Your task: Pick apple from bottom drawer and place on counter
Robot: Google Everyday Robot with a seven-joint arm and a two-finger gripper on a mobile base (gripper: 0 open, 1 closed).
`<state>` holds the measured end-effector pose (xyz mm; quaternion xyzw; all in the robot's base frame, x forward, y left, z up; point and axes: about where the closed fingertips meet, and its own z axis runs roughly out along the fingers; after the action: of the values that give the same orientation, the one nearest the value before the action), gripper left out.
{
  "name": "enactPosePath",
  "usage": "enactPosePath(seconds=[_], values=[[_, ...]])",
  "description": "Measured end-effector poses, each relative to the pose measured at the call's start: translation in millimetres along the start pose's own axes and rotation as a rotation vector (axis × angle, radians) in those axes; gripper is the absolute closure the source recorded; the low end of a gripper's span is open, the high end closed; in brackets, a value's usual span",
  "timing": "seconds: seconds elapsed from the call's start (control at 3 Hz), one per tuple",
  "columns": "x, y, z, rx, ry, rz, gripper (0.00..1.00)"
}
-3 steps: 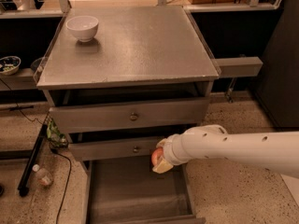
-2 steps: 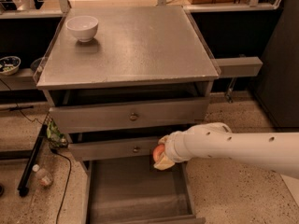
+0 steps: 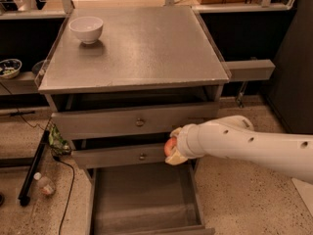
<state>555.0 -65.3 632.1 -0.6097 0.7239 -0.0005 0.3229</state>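
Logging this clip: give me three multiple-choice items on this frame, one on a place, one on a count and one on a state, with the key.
1. Where is the white bowl?
A. on the counter, far left corner
B. on a chair
C. on the floor

2. How many knobbed drawers sit above the bottom drawer?
A. one
B. two
C. four

3. What state is the apple in?
A. lying on the bottom drawer's floor
B. held in the tool, above the open bottom drawer
C. resting on the counter

Key:
1 A, since the bowl stands on the grey top near its back left corner.
2 B, since two fronts each show one round knob.
3 B, since the apple sits in the tool at the end of the white arm, level with the second drawer's front.
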Motion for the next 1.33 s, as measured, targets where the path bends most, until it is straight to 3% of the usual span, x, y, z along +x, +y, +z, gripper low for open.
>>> enactPosePath(seconds=[0.33,0.67,1.33], values=[[-6,-34,-33,0.085,0.027,-0.019,1.0],[-7,-33,-33,0.082,0.027,-0.018,1.0],[-28,-48,-77,0.053,0.002,-0.048,1.0]])
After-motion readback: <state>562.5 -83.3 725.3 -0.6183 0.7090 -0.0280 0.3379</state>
